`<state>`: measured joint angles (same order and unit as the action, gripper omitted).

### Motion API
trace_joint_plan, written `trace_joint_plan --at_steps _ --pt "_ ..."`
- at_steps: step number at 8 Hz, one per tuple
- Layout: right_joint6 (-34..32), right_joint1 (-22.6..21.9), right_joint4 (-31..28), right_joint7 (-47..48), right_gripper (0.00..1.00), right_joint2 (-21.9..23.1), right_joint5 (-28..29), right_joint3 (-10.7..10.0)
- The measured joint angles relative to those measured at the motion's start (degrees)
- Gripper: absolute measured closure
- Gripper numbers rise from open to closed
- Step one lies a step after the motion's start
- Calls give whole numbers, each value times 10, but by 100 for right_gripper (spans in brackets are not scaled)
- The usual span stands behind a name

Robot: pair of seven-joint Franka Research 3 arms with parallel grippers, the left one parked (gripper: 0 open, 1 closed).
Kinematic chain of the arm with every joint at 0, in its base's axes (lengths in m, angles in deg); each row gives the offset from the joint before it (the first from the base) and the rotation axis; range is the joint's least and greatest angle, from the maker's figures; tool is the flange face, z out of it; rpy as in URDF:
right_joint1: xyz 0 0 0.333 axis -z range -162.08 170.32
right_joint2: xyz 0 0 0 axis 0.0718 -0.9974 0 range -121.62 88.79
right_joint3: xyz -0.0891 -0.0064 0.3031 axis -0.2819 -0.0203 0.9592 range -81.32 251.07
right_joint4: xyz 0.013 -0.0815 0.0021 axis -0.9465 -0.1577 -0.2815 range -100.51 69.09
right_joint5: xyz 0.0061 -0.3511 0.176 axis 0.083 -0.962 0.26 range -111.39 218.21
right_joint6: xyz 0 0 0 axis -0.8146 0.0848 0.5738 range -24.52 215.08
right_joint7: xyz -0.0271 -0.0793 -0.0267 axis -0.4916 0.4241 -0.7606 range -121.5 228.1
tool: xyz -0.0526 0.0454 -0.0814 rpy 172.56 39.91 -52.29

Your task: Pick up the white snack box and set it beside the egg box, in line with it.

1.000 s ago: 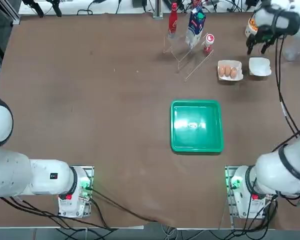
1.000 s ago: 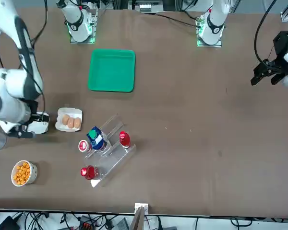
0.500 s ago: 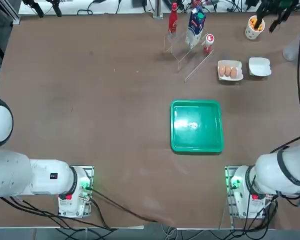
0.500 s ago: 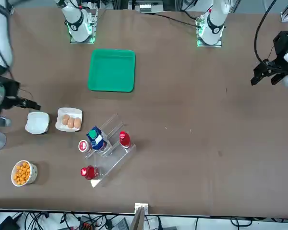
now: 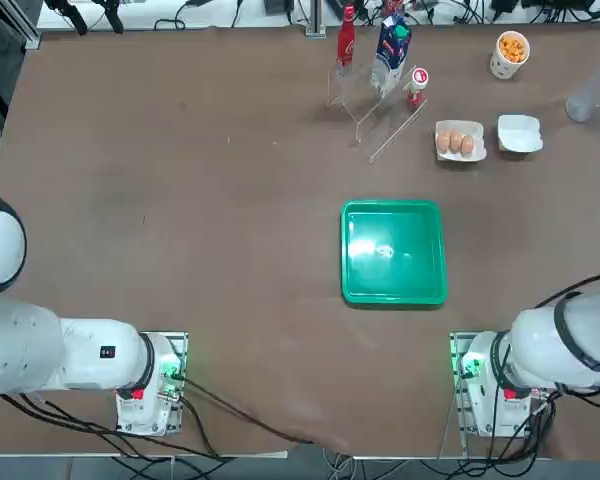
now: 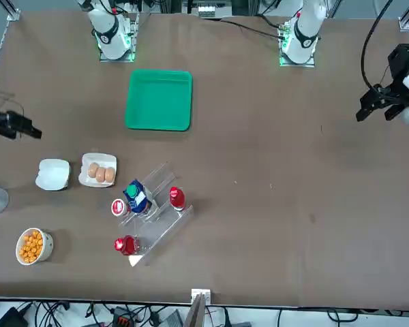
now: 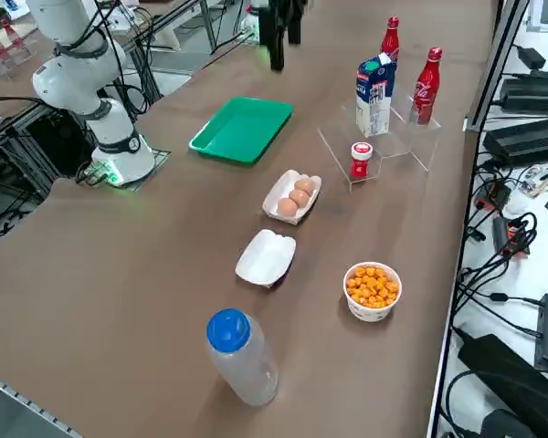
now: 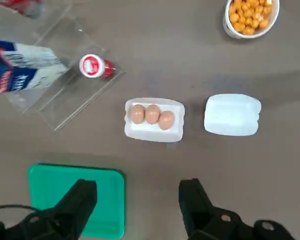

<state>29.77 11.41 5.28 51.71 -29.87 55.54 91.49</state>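
- The white snack box (image 5: 520,133) is sitting flat on the brown table (image 5: 180,200), just beside the egg box (image 5: 460,140) and roughly level with it — there's a small gap, so they're not touching.
- The egg box has three brown eggs in a row, easy to spot in the wrist view (image 8: 154,119), with the white snack box (image 8: 232,115) next to it on its outer side.
- The right gripper (image 8: 140,197) is way up above the table with its two dark fingers spread wide and nothing between them. From the wrist camera it's looking straight down, with the green tray (image 8: 75,197) partly behind one finger.
- In the front view the right gripper (image 6: 17,126) pokes in at the table's edge, clear of both boxes.
- The green tray (image 5: 394,251) is nearer the arm bases than the boxes are, well apart from them.
- A cup of orange snacks (image 5: 510,50) stands further out than the white snack box, near the far edge.
- A clear plastic rack (image 5: 375,100) is on the other side of the egg box — it holds a milk carton (image 5: 391,45), a red bottle (image 5: 346,40) and a small red jar with a white lid (image 5: 416,85).
- The side view also shows a clear bottle with a blue cap (image 7: 240,354) standing by the table's right edge, past the white snack box (image 7: 267,257).
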Motion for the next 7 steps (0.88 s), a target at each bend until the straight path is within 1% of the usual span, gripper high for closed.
trace_joint_plan --at_steps 1,2,3,4,5,6,7 --pt "-18 -29 -4 -1 0 25 -18 -9" --pt "-14 -69 -47 0 0 61 -23 -40" --pt "11 -99 -113 0 0 105 -23 -76" --pt "41 -104 -178 -1 0 144 -23 -94" --pt "67 -102 -223 -1 0 168 -23 -103" --pt "83 -97 -245 -2 0 177 -21 -107" --pt "89 -92 -251 -2 0 178 -19 -107"
